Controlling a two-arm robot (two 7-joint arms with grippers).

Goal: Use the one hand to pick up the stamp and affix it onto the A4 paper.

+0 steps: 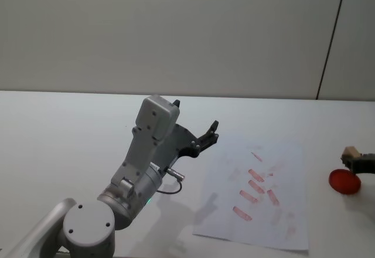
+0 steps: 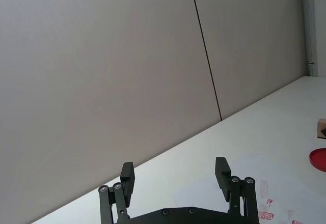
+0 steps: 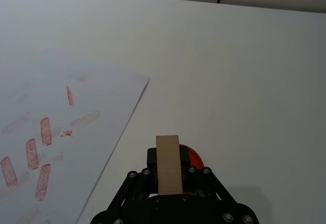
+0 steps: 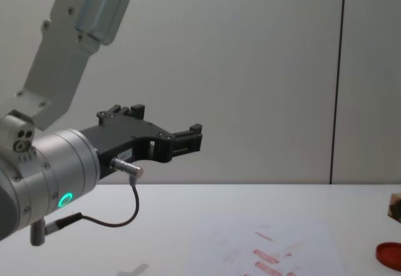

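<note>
**Right gripper clamps stamp over ink pad**

Right gripper (image 3: 168, 175), black metal linkage with bolted joints, at bottom centre of right wrist view, fingers closed on the stamp (image 3: 168, 164): pale tan wooden block, rectangular, smooth matte face, upright between the fingers. In head view it sits at the right edge, mid-height. Just beneath it the ink pad (image 1: 344, 182), flat red round disc, glossy; whether the stamp touches it, can't tell.

A4 paper (image 1: 275, 223), thin white sheet, flat on the white table (image 1: 70, 129), lower centre-right of head view, left of the pad and apart from it. Sheet carries several red rectangular stamp marks (image 1: 256, 186), some crisp, some faint and smeared.

Left gripper (image 2: 175, 180), black, two blocky fingers spread apart, nothing between them, raised above the table at centre-left of head view; silver-white arm with green light ring (image 4: 64, 199) and a thin black cable.
</note>
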